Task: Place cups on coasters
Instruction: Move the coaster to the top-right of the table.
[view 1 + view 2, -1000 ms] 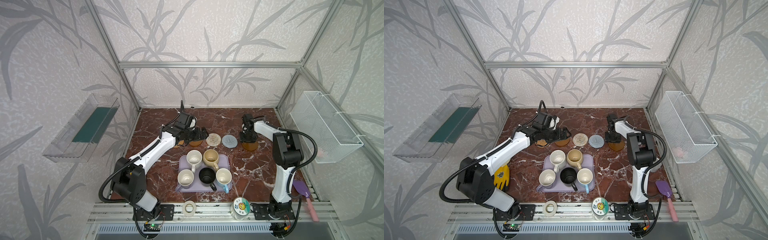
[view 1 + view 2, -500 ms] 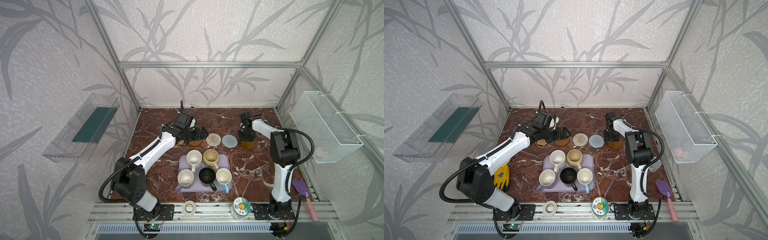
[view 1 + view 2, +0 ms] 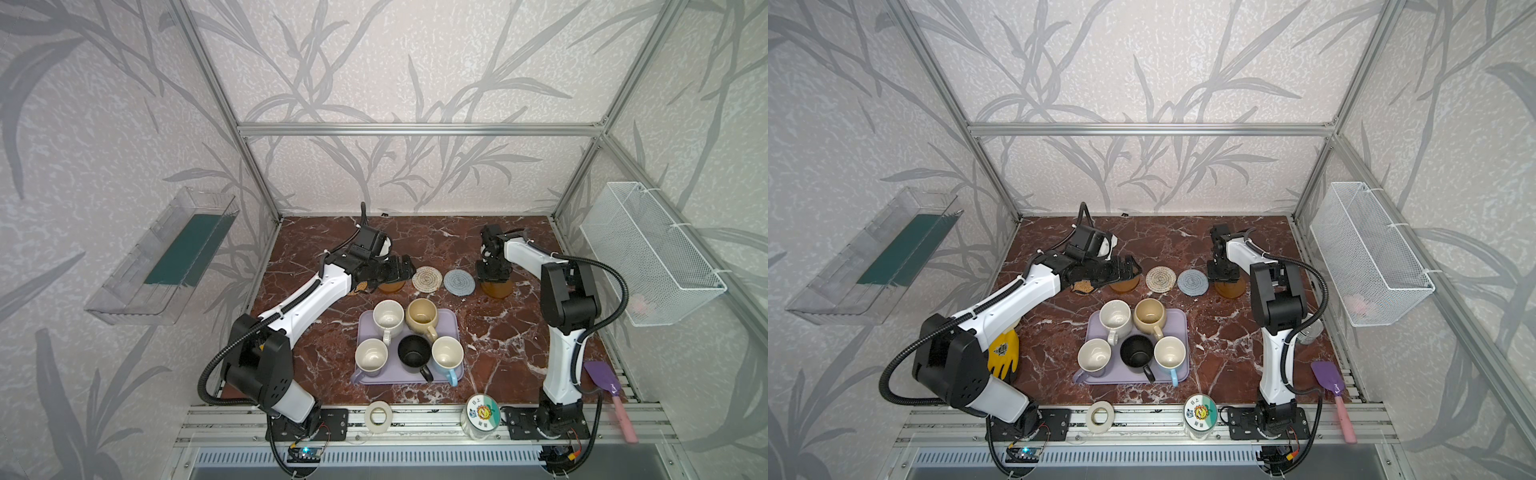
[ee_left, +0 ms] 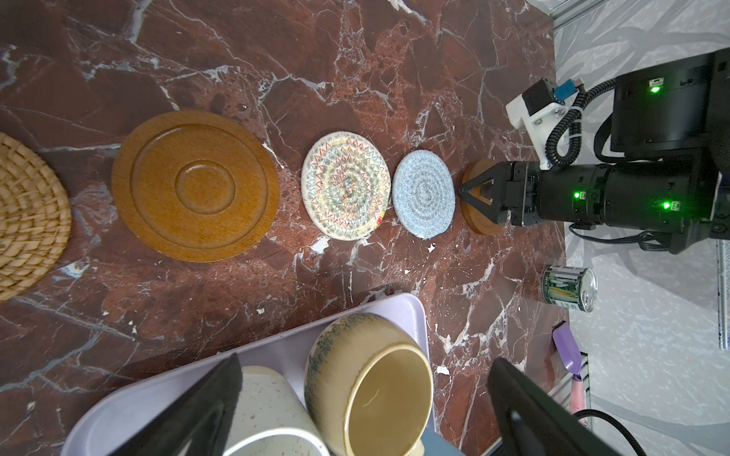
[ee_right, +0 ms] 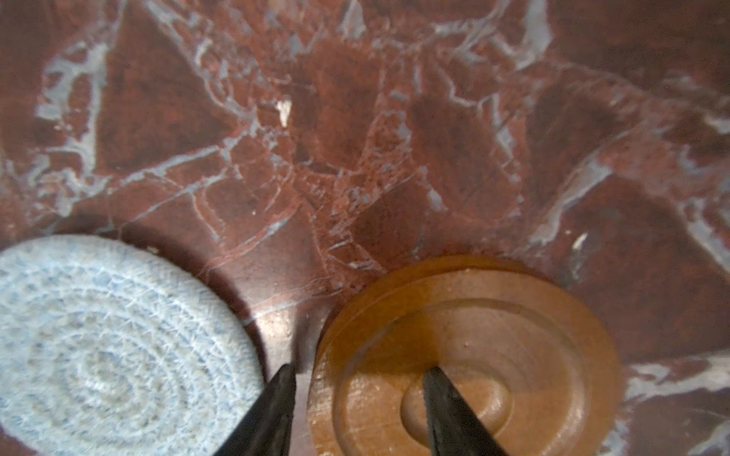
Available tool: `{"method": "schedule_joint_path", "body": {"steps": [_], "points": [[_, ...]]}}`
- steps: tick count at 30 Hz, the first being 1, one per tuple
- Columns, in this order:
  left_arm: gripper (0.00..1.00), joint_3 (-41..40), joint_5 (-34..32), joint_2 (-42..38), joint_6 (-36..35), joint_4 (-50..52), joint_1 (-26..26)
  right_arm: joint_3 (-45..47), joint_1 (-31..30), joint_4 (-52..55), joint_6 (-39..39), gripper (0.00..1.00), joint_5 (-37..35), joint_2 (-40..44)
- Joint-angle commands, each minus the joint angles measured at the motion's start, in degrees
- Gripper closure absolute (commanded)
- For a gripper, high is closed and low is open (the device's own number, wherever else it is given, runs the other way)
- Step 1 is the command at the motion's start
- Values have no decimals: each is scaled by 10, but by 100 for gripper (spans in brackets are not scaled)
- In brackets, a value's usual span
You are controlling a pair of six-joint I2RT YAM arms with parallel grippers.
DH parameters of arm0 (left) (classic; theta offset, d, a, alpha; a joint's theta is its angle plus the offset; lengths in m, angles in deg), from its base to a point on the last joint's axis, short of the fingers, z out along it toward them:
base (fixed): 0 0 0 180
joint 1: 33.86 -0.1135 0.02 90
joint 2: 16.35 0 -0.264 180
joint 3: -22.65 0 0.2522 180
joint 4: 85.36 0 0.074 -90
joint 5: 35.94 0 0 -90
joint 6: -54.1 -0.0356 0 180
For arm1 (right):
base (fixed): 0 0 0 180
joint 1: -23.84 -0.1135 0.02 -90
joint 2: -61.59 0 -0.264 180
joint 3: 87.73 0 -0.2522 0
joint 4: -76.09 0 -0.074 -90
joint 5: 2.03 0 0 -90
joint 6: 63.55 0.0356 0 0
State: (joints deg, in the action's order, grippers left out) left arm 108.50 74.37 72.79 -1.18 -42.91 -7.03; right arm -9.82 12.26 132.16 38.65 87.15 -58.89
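Cups, all five of them, are sitting on the lavender tray in the middle of the marble tabletop, and none is on a coaster yet. The white mug and the beige mug are standing at the back. The lavender mug, the black mug and the light blue mug are lining up in front.

Behind the tray the coasters are lying in a row: the rattan coaster (half hidden under the left arm in both top views), the left wooden coaster, the cream spiral coaster, the grey-blue coaster and the right wooden coaster.

Over on the left, the left gripper is hovering above the left wooden coaster with its jaws spread wide and nothing between them. In its wrist view the two dark fingers are framing the beige mug.

Now the right gripper is reaching down onto the right wooden coaster, jaws standing partly apart and clamping nothing. One tip is sitting over the coaster's centre recess, the other just outside its rim, in the gap toward the grey-blue coaster. Whether either tip is touching, I cannot tell.

Out at the edges, a tin can is standing on the marble beyond the right arm, while a tape roll and a jar are resting on the front rail
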Motion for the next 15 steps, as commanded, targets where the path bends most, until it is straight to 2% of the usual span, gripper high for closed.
{"method": "schedule_joint_path", "body": {"steps": [1,4,10,15], "points": [[1,-3,-19,-14,8,5,0,-3,-9,-21,-1,48,28,9],[1,-1,-32,-20,6,17,0,3,-9,-19,-2,47,27,24],[1,25,-76,-37,-11,104,0,20,-9,-17,-9,36,29,78],[10,25,-86,-60,-26,169,1,36,-9,-18,-14,32,19,109]]}}
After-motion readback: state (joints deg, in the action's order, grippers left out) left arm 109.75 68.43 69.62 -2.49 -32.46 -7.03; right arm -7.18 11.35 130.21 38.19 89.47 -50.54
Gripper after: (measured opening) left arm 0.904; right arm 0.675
